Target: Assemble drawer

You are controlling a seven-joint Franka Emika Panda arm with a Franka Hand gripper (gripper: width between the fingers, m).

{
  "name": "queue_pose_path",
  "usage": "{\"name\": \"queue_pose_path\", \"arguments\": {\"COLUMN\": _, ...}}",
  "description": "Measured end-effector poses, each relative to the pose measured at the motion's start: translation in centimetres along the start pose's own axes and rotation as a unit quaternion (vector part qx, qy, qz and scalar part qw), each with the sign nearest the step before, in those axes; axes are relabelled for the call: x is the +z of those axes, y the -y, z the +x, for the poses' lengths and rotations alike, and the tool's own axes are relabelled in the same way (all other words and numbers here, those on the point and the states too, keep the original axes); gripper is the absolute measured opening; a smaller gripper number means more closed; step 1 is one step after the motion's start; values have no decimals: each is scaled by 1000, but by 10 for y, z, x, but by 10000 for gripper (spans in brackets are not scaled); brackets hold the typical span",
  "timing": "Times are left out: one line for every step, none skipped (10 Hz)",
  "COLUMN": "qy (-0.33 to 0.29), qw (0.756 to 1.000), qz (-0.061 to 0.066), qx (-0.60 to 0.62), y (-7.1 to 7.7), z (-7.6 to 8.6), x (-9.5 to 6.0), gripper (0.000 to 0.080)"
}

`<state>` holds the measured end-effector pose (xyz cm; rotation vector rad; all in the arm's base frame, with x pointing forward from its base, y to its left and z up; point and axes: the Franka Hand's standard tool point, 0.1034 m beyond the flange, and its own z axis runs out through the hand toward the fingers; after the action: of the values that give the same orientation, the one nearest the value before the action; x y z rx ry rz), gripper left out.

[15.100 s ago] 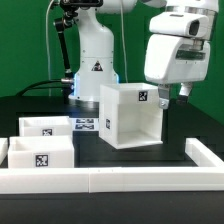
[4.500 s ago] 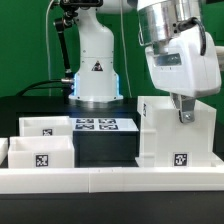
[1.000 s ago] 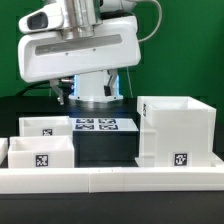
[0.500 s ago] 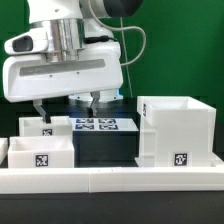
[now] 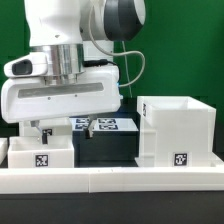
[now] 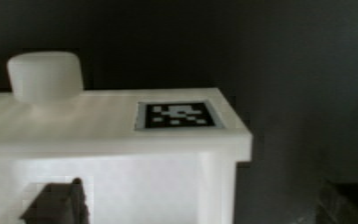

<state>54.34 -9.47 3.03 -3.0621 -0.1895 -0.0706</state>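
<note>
Exterior view: claw [image 5: 67, 128] spread open above small white rigid plastic drawer box [image 6: 105, 150] at the exterior view's left edge of black surface [image 5: 105, 155]. Likely light, stiff, slick; pinch one side wall, avoiding round knob [image 6: 48, 72].

We see a black table [image 5: 106, 150] carrying everything. Along its edge nearest the camera runs a low white rail [image 5: 120, 181], lying directly on the surface from one side to the other. Just behind the rail, toward the exterior view's right edge, stands a tall open white box [image 5: 178, 130] with a tag on its front. Near the exterior view's left edge we find a small white tray [image 5: 40, 158], also tagged, and a second tray [image 5: 60, 130] just behind it. The marker board [image 5: 108, 124] lies flat further back, near the middle.
</note>
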Motion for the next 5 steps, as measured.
{"name": "queue_pose_path", "arguments": {"qy": 2, "qw": 1000, "qz": -1, "qx": 0, "y": -1, "z": 0, "x": 5, "gripper": 649}}
{"name": "queue_pose_path", "arguments": {"qy": 2, "qw": 1000, "qz": -1, "qx": 0, "y": -1, "z": 0, "x": 4, "gripper": 649}}
{"name": "queue_pose_path", "arguments": {"qy": 2, "qw": 1000, "qz": -1, "qx": 0, "y": -1, "z": 0, "x": 5, "gripper": 649}}
{"name": "queue_pose_path", "arguments": {"qy": 3, "qw": 1000, "qz": -1, "qx": 0, "y": -1, "z": -1, "x": 5, "gripper": 649}}
{"name": "queue_pose_path", "arguments": {"qy": 0, "qw": 1000, "qz": -4, "qx": 0, "y": -1, "z": -1, "x": 8, "gripper": 649}}
